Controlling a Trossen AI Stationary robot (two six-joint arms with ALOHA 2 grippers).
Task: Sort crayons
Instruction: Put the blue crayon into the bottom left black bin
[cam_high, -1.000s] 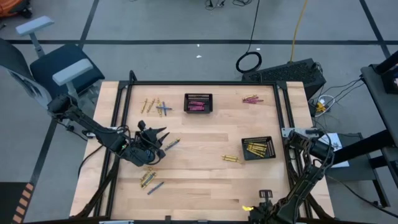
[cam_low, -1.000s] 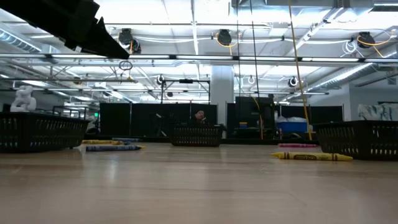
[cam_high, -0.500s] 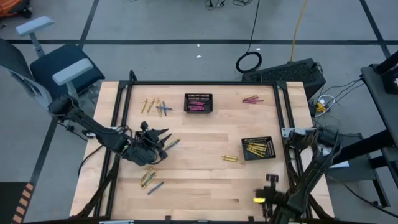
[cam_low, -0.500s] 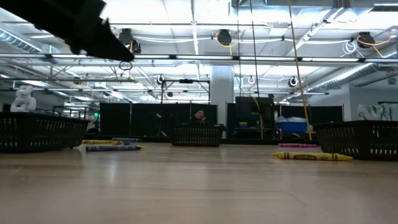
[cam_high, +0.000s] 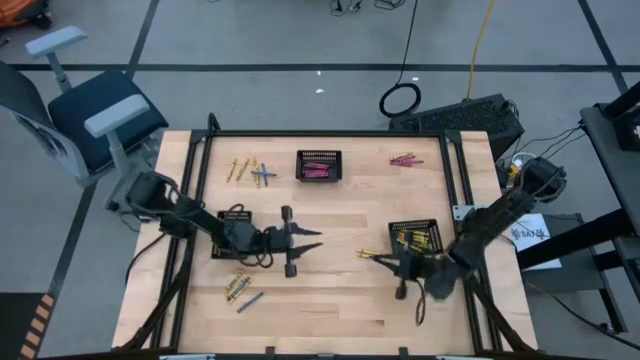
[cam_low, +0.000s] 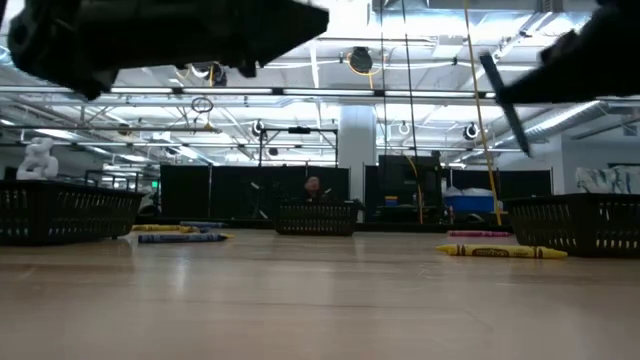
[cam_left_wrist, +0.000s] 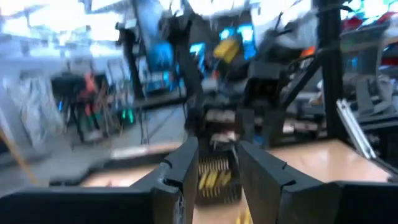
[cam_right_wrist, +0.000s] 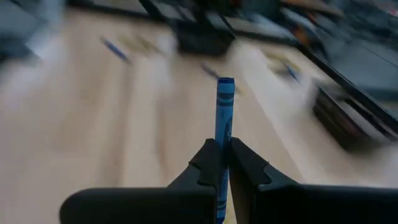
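My right gripper (cam_right_wrist: 222, 149) is shut on a blue crayon (cam_right_wrist: 224, 112). In the high view my right gripper (cam_high: 385, 262) is above the table beside the black basket of yellow crayons (cam_high: 415, 238). My left gripper (cam_high: 303, 245) is open and empty over the table's middle, its fingers (cam_left_wrist: 186, 162) pointing toward that basket (cam_left_wrist: 214, 180). A black basket of pink crayons (cam_high: 318, 166) stands at the far middle. Loose crayons lie at the far left (cam_high: 250, 172), the far right (cam_high: 405, 158) and the near left (cam_high: 240, 290). My right gripper pinches the blue crayon's lower part (cam_right_wrist: 223, 144) between its two fingers. The crayon runs across the fingers, and its ends stick out on both sides of them. It is lifted clear of the table, as the low view (cam_low: 505, 100) shows.
In the low view a yellow crayon (cam_low: 500, 252) lies on the wood in front of the right basket (cam_low: 580, 222), and a blue crayon (cam_low: 180, 237) lies near the left basket (cam_low: 60, 212). The near middle of the table (cam_high: 330, 310) is bare wood.
My left gripper has gone toward the table's right edge, from the left part to the middle, and stays open. My right arm has swung in from the table's near right corner, and its gripper now hangs over the table by the basket of yellow crayons.
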